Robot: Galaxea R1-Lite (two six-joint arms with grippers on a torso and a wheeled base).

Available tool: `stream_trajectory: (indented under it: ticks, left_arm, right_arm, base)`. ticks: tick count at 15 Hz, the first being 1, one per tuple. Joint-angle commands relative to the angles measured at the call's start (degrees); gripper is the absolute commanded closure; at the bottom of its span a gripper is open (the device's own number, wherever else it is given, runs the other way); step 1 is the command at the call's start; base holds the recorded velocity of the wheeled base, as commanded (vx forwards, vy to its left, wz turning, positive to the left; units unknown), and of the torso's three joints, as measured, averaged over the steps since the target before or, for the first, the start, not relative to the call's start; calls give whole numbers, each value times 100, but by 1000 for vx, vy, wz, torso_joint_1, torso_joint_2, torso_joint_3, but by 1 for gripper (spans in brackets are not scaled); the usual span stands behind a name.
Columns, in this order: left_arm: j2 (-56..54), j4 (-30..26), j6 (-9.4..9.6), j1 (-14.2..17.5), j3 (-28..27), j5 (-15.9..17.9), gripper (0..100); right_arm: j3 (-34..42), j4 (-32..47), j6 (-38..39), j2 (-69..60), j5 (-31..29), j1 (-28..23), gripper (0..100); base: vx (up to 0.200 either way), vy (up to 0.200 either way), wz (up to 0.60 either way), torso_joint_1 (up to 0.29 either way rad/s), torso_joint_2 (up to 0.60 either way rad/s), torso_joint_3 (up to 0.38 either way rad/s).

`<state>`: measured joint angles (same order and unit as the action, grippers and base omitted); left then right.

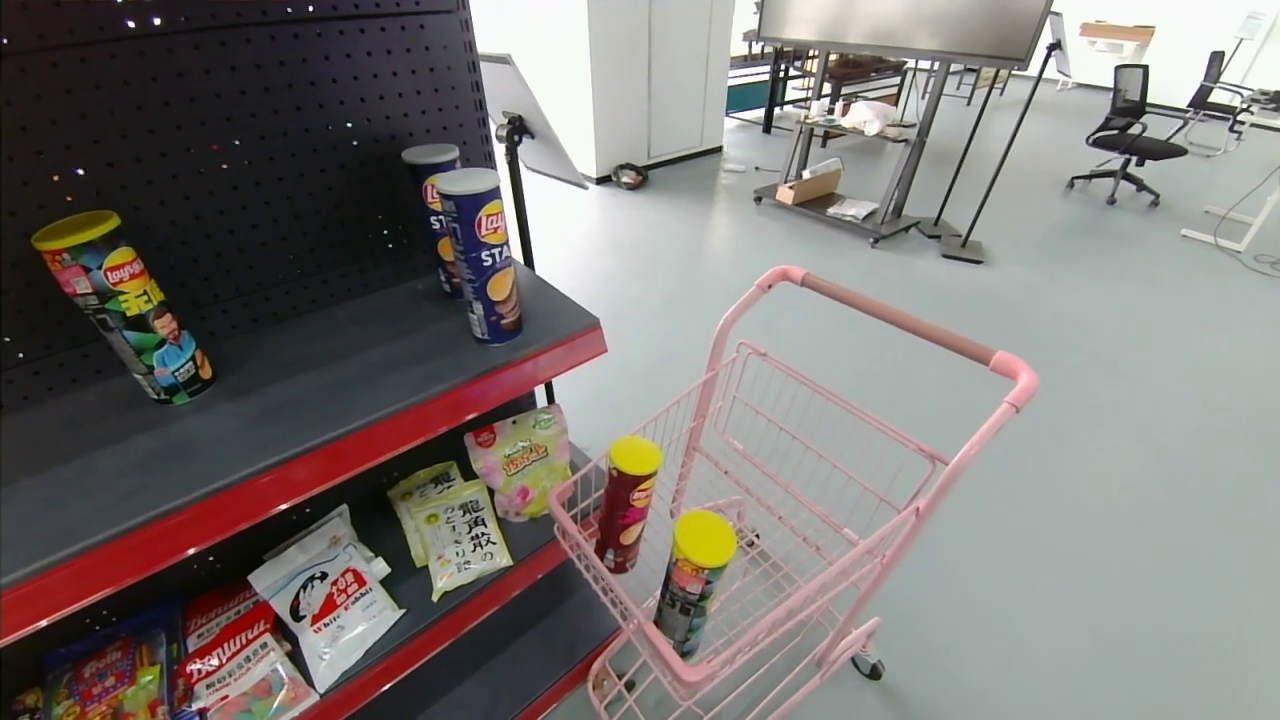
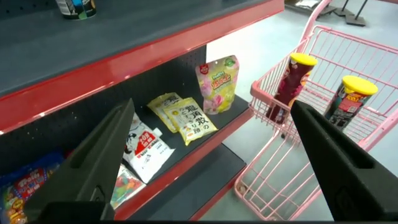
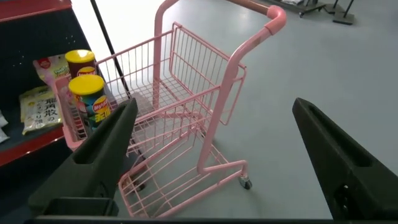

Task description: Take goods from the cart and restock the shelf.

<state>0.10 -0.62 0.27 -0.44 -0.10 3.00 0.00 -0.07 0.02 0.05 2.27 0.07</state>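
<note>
Left claw (image 2: 211, 106) is spread wide with nothing between its dark fingers, hanging in front of the shelf's lower level and the front corner of the cart. Right claw (image 3: 214, 102) is just as wide open and empty, with the cart's basket and the grey floor (image 1: 1100, 500) past its tips.

Nearest in the head view is the pink cart (image 1: 900, 320), standing on the floor just beside the end of the shelf (image 1: 300, 400). Two cans stand upright in its basket. A maroon can (image 1: 627, 505) with a yellow lid is in the front corner closest to the shelf, and a multicoloured can (image 1: 692, 580), also yellow-lidded, is just beside it on the nearer side.

On the lower level next to the cart lie snack bags: a white bag (image 1: 330, 595), red bags (image 1: 230, 650) at the near end, two pale yellow bags (image 1: 460, 535) overlapping — and a green and pink bag (image 1: 520, 460) propped at the end by the cart.

Above, on the dark board with the red front edge, a colourful can (image 1: 125, 305) with a yellow lid stands close to the pegboard (image 1: 250, 130); it looks tilted in the head view. Well apart from it, near the far end, two dark blue cans (image 1: 482, 255) with pale lids stand upright, one just behind the other.

Farther off are a large screen on a wheeled stand (image 1: 900, 30) and an office chair (image 1: 1130, 130).
</note>
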Motion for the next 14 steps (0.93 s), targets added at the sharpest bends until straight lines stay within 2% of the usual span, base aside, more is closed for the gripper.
stream_trajectory:
  ticks: [1,10,14]
  left_arm:
    - [8,1,0,0,1,-1,0]
    - [8,1,0,0,1,-1,0]
    - [8,1,-9,0,1,-1,0]
  right_arm:
    - [0,-1,-2,4,11,1,0]
    - [-9,-1,-11,4,2,1,0]
    - [0,-1,-11,4,11,1,0]
  base:
    - [0,0,0,-154,349,207]
    - [0,0,0,-145,376,228]
    - [0,0,0,-188,513,326]
